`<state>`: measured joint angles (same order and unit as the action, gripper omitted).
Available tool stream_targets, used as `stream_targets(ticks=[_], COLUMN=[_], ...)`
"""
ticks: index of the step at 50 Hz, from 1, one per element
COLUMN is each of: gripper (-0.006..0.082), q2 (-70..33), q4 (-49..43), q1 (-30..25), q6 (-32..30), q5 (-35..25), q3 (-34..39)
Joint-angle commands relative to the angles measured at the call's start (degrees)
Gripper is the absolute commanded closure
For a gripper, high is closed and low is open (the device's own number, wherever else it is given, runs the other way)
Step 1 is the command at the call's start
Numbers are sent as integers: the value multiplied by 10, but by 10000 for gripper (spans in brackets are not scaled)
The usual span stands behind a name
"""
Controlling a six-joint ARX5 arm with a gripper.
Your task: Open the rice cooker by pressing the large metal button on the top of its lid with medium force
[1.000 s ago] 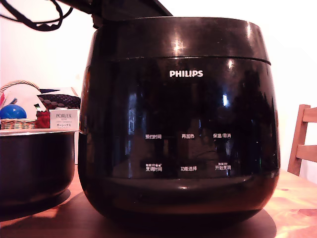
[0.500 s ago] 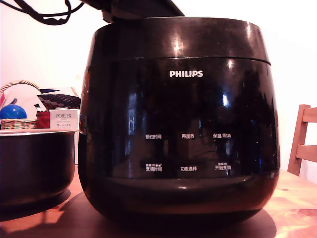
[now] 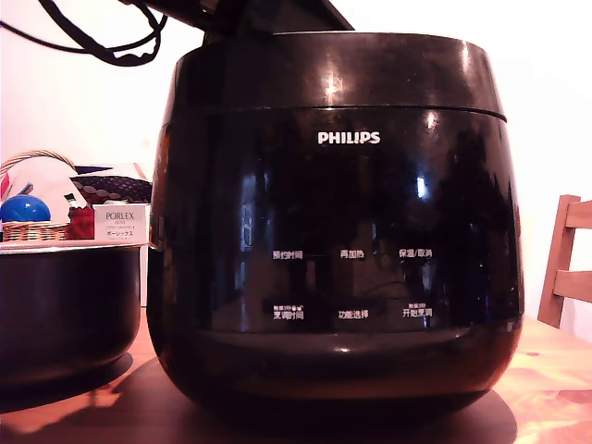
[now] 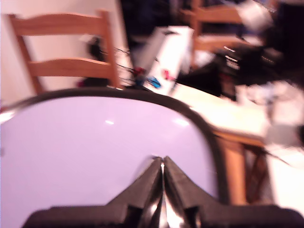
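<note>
In the exterior view, the rice cooker [image 3: 333,231] fills the middle of the wooden table [image 3: 546,388], its lid [image 3: 333,72] down and seamed shut. A dark arm part [image 3: 268,14] shows just above the lid's rim at about eleven o'clock; the fingers are hidden there. A smaller black pot [image 3: 65,310] sits at nine o'clock.

In the wrist view, the gripper [image 4: 162,164] has its fingers pressed together, holding nothing, over the lid's pale glaring top [image 4: 95,152]. A wooden chair [image 4: 66,52] stands beyond.
</note>
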<state>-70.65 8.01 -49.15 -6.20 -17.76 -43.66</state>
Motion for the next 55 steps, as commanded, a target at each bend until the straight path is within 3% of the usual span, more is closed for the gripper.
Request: stream_targets(ticks=[1, 55], gripper=[790, 790], q2=[7, 285], q4=[-5, -200], q1=[16, 151], q6=[2, -2], q5=[35, 209], q3=[23, 23])
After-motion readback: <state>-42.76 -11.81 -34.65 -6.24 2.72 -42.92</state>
